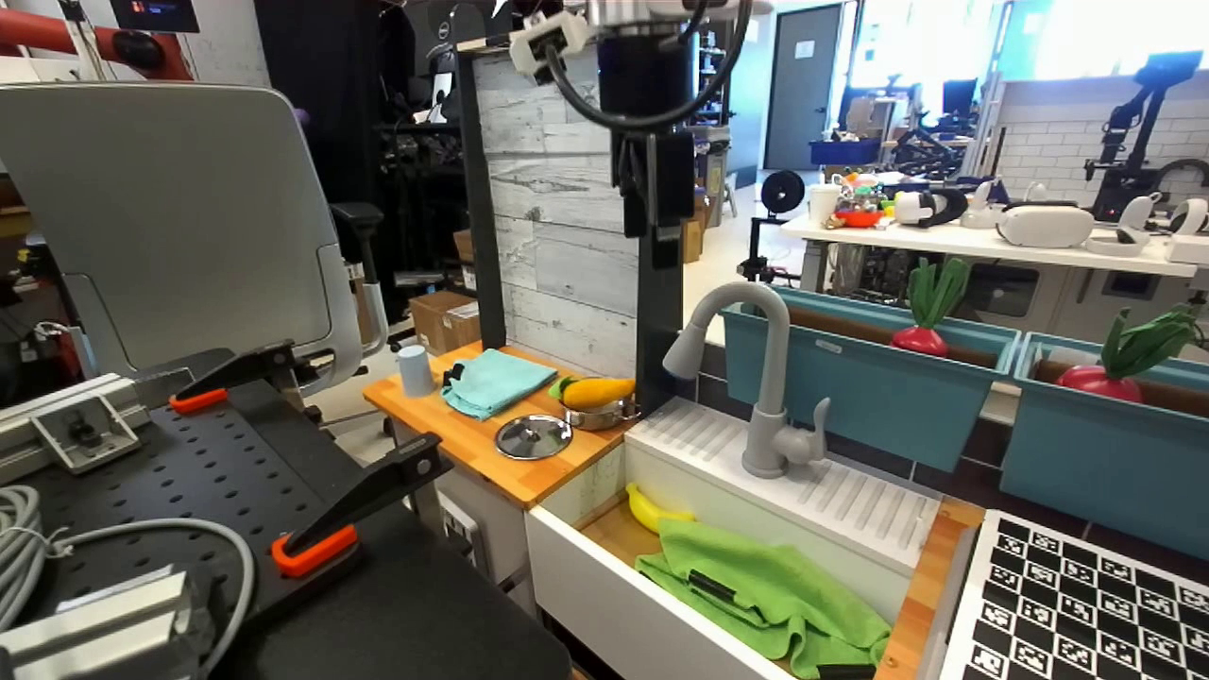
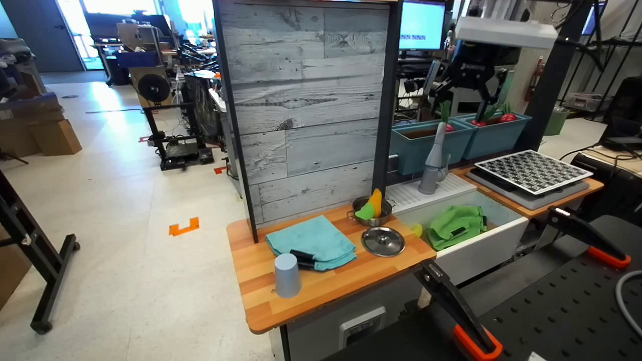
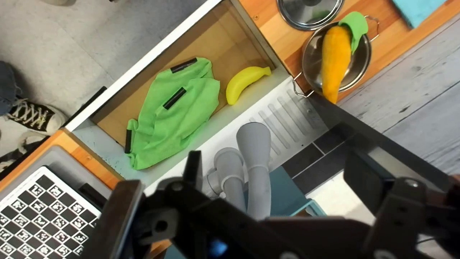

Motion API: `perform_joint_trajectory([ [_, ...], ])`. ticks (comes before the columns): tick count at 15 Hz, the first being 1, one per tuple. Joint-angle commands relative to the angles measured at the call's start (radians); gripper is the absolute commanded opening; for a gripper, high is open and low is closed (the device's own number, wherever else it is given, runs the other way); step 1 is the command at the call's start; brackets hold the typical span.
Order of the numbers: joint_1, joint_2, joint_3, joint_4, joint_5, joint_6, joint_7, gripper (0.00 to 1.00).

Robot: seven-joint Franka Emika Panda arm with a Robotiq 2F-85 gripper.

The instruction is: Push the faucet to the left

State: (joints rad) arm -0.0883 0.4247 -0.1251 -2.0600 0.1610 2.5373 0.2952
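Observation:
The faucet is a grey tap with an upright post and a hooked spout, standing on the white ribbed ledge behind the sink. It shows in both exterior views (image 1: 776, 359) (image 2: 434, 159) and in the wrist view (image 3: 259, 187). In an exterior view its spout hangs toward the wood-plank panel, with the handle on the opposite side. My gripper (image 1: 656, 231) is above the faucet and apart from it, also seen in an exterior view (image 2: 458, 106). In the wrist view my gripper (image 3: 280, 172) has its fingers wide apart with nothing held. The spout top is hidden by the gripper there.
The white sink (image 1: 604, 590) holds a green towel (image 1: 774, 586) and a yellow banana (image 1: 656, 510). Teal planters (image 1: 850, 406) stand behind the faucet. A plank panel (image 2: 306, 110) and a pot (image 2: 383, 218) with a squash are beside the sink. A checkered board (image 2: 534, 170) lies opposite.

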Motion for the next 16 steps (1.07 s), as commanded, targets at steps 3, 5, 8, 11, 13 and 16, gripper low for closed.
perform_joint_trajectory([
  [3, 0.010, 0.190, -0.017, 0.188, 0.009, -0.016, 0.109, 1.00],
  [5, 0.009, 0.226, -0.019, 0.227, 0.012, -0.025, 0.126, 1.00],
  [8, 0.009, 0.266, -0.025, 0.276, 0.011, -0.037, 0.147, 0.75],
  [11, 0.009, 0.292, -0.030, 0.312, 0.010, -0.048, 0.159, 0.58],
  [13, 0.008, 0.303, -0.032, 0.327, 0.011, -0.051, 0.163, 0.42],
  [16, 0.008, 0.318, -0.035, 0.348, 0.008, -0.066, 0.164, 0.20],
])
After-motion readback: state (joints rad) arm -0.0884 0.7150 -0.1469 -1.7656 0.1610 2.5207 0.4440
